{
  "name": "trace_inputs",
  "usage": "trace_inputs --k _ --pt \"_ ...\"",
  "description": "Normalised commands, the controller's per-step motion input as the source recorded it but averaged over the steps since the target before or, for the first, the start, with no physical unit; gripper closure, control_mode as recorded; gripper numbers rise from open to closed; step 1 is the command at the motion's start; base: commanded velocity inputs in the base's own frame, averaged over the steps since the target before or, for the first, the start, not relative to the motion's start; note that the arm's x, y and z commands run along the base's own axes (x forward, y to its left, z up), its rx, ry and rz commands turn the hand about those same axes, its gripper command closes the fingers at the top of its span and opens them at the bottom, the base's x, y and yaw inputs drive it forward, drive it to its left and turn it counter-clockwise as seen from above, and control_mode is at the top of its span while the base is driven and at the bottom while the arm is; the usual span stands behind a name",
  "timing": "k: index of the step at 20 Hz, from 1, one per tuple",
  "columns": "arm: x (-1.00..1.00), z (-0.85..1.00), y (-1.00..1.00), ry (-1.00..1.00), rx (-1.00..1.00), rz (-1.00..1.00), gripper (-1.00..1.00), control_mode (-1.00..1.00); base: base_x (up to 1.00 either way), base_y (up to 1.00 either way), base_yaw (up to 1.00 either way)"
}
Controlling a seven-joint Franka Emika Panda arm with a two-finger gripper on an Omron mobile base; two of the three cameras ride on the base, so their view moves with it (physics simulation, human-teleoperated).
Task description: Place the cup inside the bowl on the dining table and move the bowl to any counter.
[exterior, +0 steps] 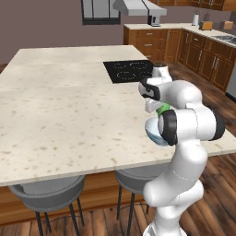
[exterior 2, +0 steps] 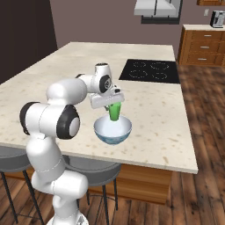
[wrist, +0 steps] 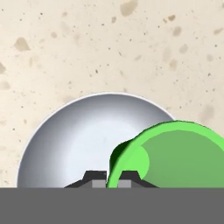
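Gripper clamped on cup rim, cup held over bowl near dining table front edge; step 1 unfinished: release cup, then carry bowl to counter

No text, label, brand or number can be read anywhere here

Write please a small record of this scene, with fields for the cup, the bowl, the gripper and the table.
cup: green cup, held upright over the bowl
bowl: white and blue bowl, standing on the table near its front edge
gripper: gripper shut on the cup's rim, pointing down
table: dining table with black cooktop at the far side
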Motion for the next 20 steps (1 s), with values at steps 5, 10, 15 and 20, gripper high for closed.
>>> trace_inputs --k 5,10,15,20 --pt "0.00 -0.16 0.00 0.00 0.02 0.06 1.00 -1.00 0.00 0.00 0.00" --pt "0.00 -0.26 0.00 0.00 0.00 0.04 1.00 -1.00 0.00 0.00 0.00" --pt "0.00 -0.21 0.00 0.00 0.00 0.04 1.00 -1.00 0.00 0.00 0.00" --pt "0.00 -0.18 0.00 0.00 0.00 0.04 1.00 -1.00 0.00 0.00 0.00"
